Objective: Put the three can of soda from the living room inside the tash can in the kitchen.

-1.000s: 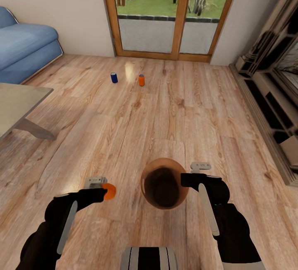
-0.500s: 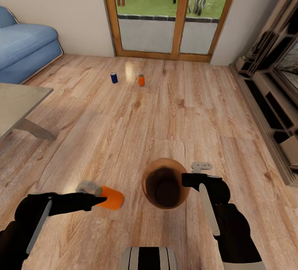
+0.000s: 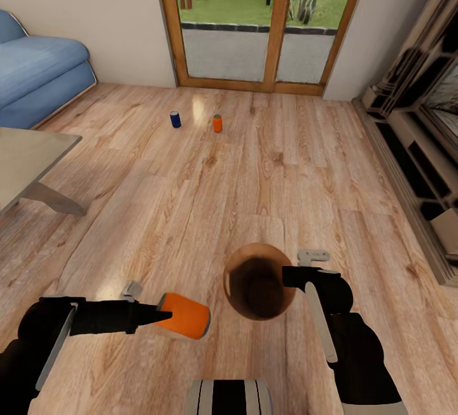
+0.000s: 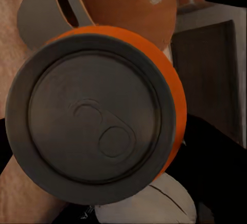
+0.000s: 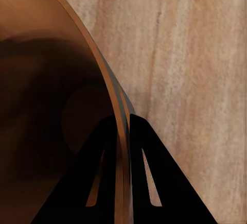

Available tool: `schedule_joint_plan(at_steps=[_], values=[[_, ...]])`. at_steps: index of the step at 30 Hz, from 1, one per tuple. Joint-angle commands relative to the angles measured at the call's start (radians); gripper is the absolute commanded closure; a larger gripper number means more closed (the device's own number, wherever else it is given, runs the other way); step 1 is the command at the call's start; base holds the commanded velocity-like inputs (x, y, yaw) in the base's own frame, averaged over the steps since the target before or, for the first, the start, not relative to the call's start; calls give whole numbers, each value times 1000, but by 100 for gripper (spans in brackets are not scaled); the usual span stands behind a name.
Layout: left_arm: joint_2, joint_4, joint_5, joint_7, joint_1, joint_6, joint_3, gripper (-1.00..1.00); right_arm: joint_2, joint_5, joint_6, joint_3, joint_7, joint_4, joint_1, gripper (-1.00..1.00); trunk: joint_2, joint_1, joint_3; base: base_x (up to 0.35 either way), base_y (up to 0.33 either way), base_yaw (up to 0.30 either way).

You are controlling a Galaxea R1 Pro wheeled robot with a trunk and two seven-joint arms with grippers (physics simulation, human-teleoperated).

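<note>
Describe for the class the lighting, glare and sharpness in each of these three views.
Head view: even light, a pale glare patch on the wood floor before the glass doors, everything fairly sharp. Left wrist view: the orange can sits very close, its grey top dull and soft-edged. Right wrist view: the trash can interior falls into deep shadow, and the right gripper fingers show as black silhouettes.

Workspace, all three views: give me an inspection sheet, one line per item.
Surface: wood-plank floor.
Job's things: orange can on its side in the left gripper; blue can and second orange can upright on the floor near the glass doors; bin held at its rim.
Clutter: nothing seen.
Grippers: left shut on the can; right gripper pinching the bin's rim.
Cables: nothing seen.
Surroundings: blue sofa, grey table.
</note>
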Motion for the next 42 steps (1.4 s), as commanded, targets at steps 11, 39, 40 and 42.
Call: schedule_joint_plan(at_steps=[11,39,40,42], values=[[-191,-19,-2,-10,-3,0,-3,100,0,-12,0,4,4,0,0,100,0,0,0,0,0,0],[-281,-21,88,-7,-7,0,2,100,-2,-12,0,5,5,1,0,100,0,0,0,0,0,0],[-281,-21,87,-6,-7,0,2,100,-2,-12,0,5,5,1,0,100,0,0,0,0,0,0],[-283,-20,84,-1,-8,0,2,100,-3,-12,0,5,6,1,0,100,0,0,0,0,0,0]])
